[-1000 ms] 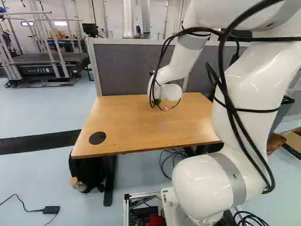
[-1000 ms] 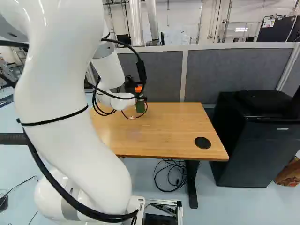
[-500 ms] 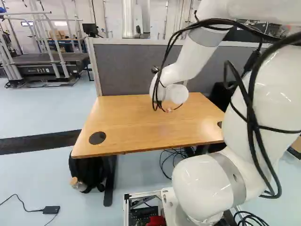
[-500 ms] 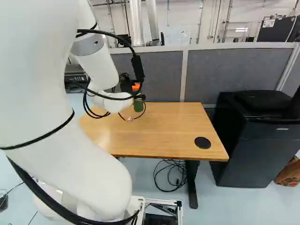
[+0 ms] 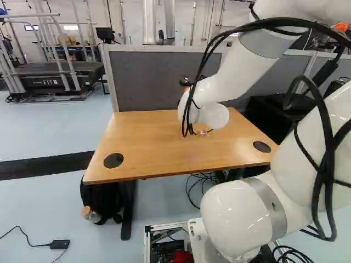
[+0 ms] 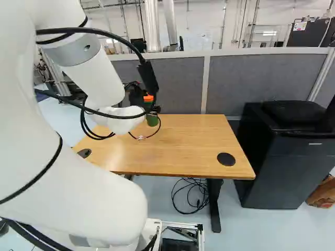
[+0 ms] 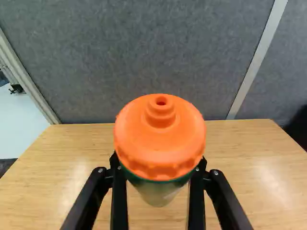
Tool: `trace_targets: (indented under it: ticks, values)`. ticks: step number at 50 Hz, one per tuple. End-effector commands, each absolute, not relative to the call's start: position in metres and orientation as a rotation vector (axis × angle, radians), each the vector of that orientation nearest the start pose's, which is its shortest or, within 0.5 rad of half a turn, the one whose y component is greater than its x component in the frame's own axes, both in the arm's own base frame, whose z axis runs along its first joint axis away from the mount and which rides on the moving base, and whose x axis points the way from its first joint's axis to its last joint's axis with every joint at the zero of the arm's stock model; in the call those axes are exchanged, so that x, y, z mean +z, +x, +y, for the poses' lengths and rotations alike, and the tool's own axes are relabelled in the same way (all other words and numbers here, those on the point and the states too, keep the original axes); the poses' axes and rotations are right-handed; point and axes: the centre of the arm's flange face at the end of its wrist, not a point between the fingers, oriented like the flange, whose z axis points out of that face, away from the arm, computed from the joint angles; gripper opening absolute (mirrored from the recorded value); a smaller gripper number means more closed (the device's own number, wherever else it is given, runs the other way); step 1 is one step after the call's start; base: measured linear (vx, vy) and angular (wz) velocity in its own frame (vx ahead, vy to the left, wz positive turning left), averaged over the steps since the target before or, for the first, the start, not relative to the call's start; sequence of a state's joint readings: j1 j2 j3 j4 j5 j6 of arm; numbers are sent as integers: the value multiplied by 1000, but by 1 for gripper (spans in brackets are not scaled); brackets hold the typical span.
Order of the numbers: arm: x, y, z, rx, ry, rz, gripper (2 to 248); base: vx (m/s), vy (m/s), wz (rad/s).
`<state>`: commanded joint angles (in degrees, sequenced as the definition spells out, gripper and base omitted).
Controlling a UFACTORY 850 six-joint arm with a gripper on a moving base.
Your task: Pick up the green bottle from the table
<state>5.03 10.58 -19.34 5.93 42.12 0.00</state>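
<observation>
While our white arm (image 6: 78, 193) reaches out, we log the black tool (image 6: 152, 109) closed on the green bottle (image 7: 157, 192), gripping both sides beneath its orange cap (image 7: 160, 129). Bottle roughly upright, over the wooden table (image 6: 183, 151). Beyond the table's far edge, we note a grey partition (image 6: 267, 78).

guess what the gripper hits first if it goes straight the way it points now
Beyond the green bottle held in the gripper, probably the grey divider behind the table; if it tilts down more than it seems, the table could come first.
</observation>
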Motion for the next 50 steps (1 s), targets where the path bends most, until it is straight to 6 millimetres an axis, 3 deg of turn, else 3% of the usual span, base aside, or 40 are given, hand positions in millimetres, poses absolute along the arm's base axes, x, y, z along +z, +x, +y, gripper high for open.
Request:
trace_targets:
  ticks: [25,50]
  values:
    - [415,342,20,-1823,-2519,41,2,0,0,0]
    - [389,306,8,-1826,-2541,19,2,0,0,0]
